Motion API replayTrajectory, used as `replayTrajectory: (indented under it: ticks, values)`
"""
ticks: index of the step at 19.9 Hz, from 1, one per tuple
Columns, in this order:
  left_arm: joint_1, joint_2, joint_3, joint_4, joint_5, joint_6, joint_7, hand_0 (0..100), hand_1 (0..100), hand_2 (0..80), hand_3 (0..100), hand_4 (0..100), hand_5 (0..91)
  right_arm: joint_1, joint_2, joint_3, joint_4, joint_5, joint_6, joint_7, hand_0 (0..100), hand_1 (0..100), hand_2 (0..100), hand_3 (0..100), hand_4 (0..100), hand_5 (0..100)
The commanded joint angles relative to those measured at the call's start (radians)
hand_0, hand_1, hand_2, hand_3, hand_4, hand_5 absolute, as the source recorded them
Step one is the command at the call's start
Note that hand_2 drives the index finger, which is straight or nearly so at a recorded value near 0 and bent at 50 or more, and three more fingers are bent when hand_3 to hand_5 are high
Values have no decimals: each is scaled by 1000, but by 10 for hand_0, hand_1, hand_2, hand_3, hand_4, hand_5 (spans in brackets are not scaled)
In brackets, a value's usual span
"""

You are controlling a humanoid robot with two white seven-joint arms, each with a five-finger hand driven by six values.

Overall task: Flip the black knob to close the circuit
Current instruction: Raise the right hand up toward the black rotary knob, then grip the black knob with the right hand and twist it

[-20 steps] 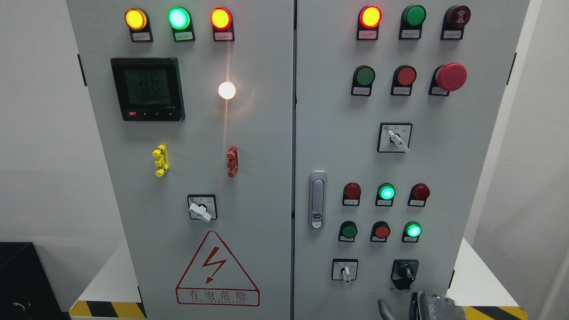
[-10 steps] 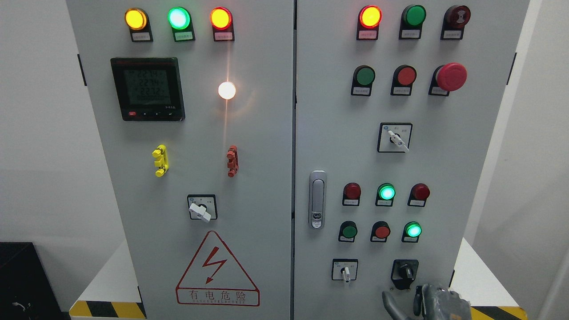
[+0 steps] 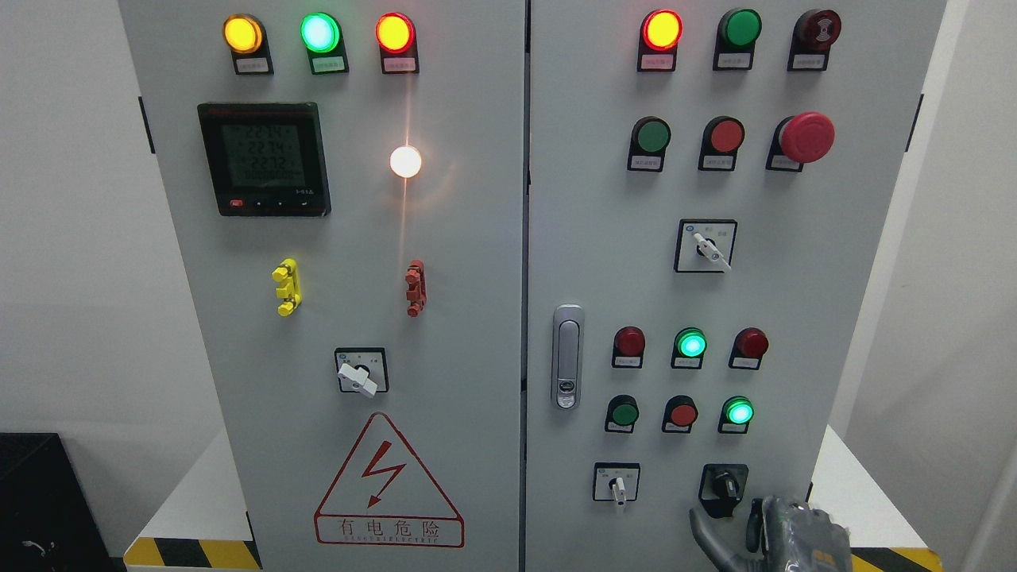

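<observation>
The black knob sits on a black plate at the lower right of the right cabinet door. Its handle points roughly upward. My right hand rises from the bottom edge just below and right of the knob. Its grey fingers are spread and hold nothing. The fingertips are a little below the knob plate and apart from it. My left arm is out of view.
A white selector switch sits left of the black knob. Indicator lamps and push buttons are above it. A door latch is at the door's left edge. The cabinet stands on a white base with yellow-black striping.
My right hand has risen from the bottom edge and moved right and up, closer to the black knob. The panel is unchanged.
</observation>
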Motion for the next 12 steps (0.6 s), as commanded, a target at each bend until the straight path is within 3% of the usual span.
replayTrajectory:
  ticks: [1, 12]
  values:
    - [23, 0, 0, -29, 0, 0, 0, 120, 556, 0, 0, 0, 0, -15, 1, -12, 15, 18, 1, 0, 0, 49, 877, 1000, 995, 1000]
    - [23, 0, 0, -29, 0, 0, 0, 120, 556, 0, 0, 0, 0, -15, -1, -22, 29, 33, -1, -2, 0, 60, 871, 1000, 994, 1000]
